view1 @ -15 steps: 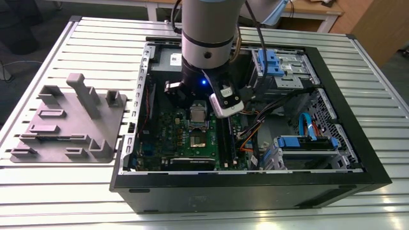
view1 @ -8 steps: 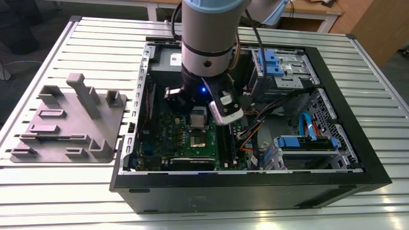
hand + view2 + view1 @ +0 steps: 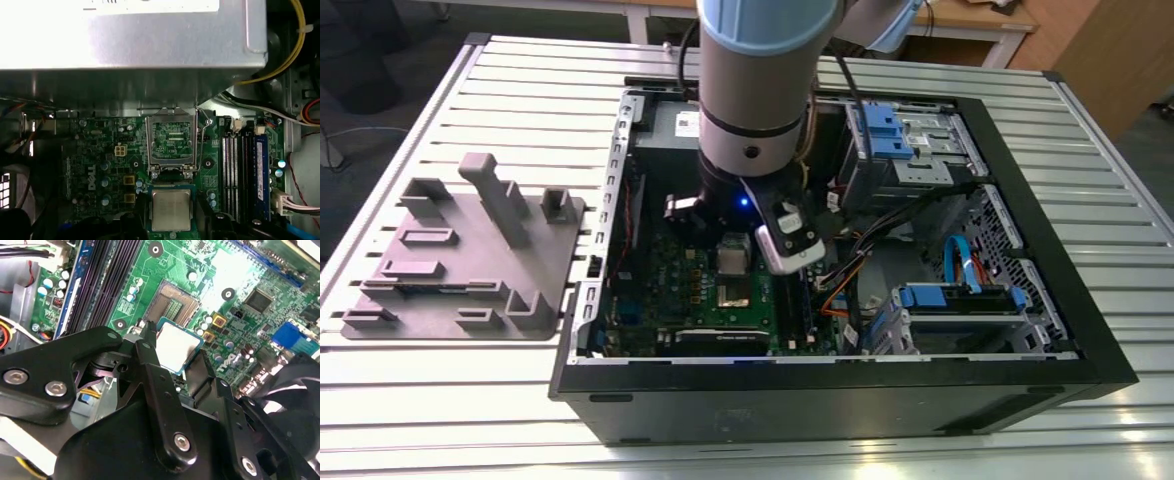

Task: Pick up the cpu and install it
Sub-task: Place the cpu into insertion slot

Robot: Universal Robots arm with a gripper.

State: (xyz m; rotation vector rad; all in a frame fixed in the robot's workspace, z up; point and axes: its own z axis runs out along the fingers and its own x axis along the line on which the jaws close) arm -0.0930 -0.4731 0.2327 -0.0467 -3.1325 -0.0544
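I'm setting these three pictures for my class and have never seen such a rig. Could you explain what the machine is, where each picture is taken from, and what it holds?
It is a single robot arm reaching down into an open computer case that lies on a slatted metal table; a grey fixture sits at the exterior view's left. That view comes from a camera off the arm. The two wrist views come from cameras riding on the arm, looking at the green circuit board. The jaws grip the cpu, a small silver square, on two sides, close to the open socket.
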